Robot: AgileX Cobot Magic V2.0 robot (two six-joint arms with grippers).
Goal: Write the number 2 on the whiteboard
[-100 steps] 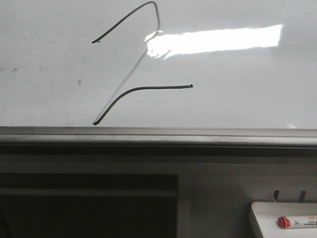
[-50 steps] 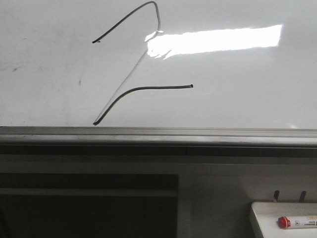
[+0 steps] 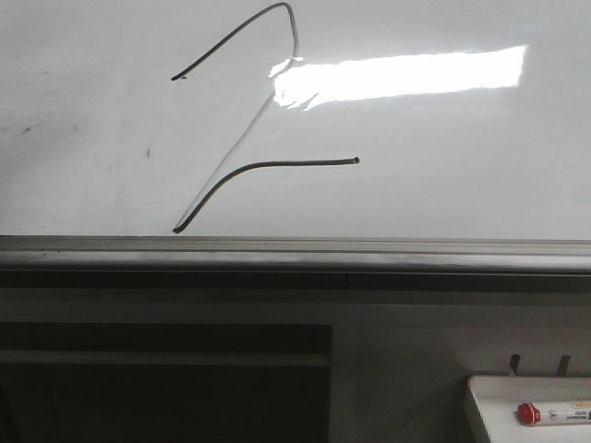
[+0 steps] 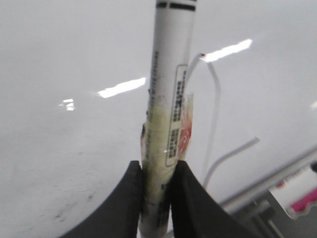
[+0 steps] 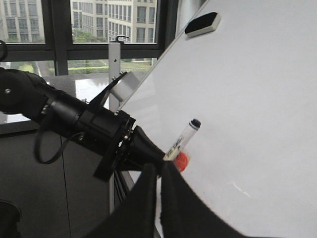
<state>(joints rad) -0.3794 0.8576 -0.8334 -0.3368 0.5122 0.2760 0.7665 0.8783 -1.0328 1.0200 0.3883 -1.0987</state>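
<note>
The whiteboard (image 3: pixel 443 185) fills the upper front view, with a bright glare. The number 2 (image 3: pixel 277 163) is drawn on it in thin dark line: hooked top, faint diagonal, curved base. No gripper shows in the front view. In the left wrist view my left gripper (image 4: pixel 158 166) is shut on a white marker (image 4: pixel 171 74) that points at the whiteboard (image 4: pixel 74 59), to one side of the number 2 (image 4: pixel 216 99). The right wrist view shows the marker (image 5: pixel 183 139) close to the whiteboard (image 5: pixel 247 99); contact is unclear. My right gripper (image 5: pixel 158 168) is shut and empty.
A grey metal ledge (image 3: pixel 369 249) runs along the board's bottom edge. A small white tray (image 3: pixel 499 392) at the lower right holds a red-capped marker (image 3: pixel 545 413). A black eraser (image 5: pixel 203 25) sticks high on the board. Windows (image 5: pixel 99 29) stand behind the left arm.
</note>
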